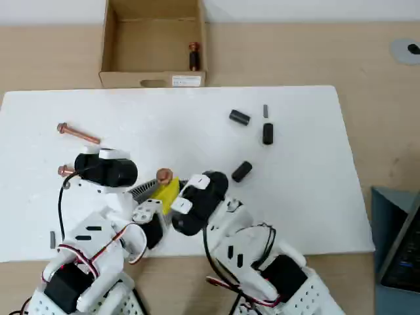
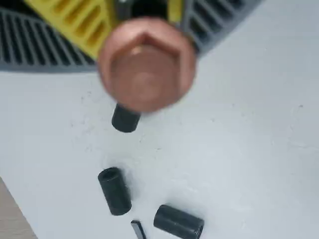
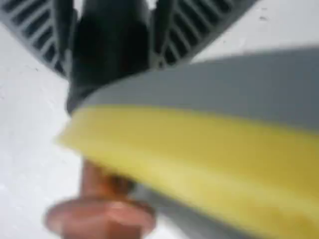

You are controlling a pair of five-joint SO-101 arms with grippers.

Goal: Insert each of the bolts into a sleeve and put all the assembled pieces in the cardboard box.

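My left gripper [image 2: 144,15], with yellow and grey fingers, is shut on a copper bolt [image 2: 147,64] whose hex head faces its camera. My right gripper [image 3: 112,55] is shut on a black sleeve [image 3: 109,45]. The two meet at the mat's front middle [image 1: 165,189]. The bolt's shaft [image 3: 99,181] runs in line toward the held sleeve, and the left gripper's yellow finger [image 3: 199,149] hides where they join. Three loose sleeves [image 1: 239,118] [image 1: 268,133] [image 1: 241,171] lie to the right. Two more bolts [image 1: 77,134] [image 1: 65,171] lie at the left. The cardboard box [image 1: 111,46] holds one assembled piece [image 1: 194,57].
A white mat [image 1: 308,197] covers the wooden table. A small grey pin [image 1: 266,111] lies by the far sleeves, and another small grey piece [image 1: 52,239] sits at the mat's front left. A dark device [image 1: 400,243] stands at the right edge.
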